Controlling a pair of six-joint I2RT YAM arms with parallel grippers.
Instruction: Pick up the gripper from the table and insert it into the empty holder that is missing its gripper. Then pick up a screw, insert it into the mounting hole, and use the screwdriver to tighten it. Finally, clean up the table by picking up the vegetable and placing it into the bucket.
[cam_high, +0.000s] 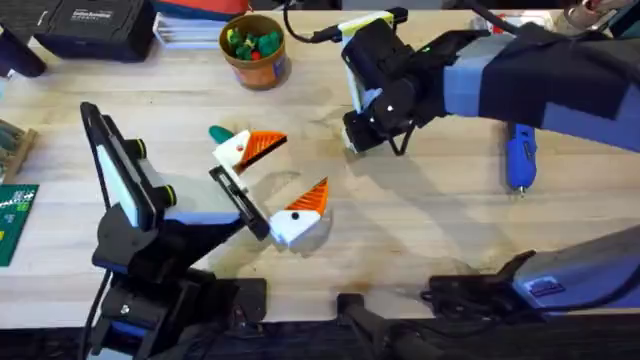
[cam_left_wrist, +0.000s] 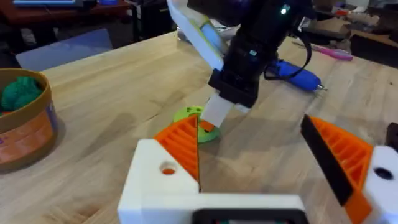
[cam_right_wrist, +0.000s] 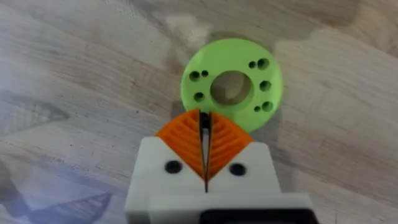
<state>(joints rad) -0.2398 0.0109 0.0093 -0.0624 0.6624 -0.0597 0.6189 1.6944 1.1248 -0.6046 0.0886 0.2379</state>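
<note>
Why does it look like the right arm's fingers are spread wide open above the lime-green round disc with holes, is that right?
Not quite. The right gripper is above the lime-green round disc with holes, but its orange ribbed fingers are pressed shut, tips meeting, not spread wide. The right wrist view shows this.

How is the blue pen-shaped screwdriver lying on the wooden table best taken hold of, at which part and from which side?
Probably its chunky middle body, coming down from above and pinching across the width. The blue pen-shaped screwdriver lies flat on the wooden table with bare wood along both long sides; its thin metal tip is too slender.
</note>
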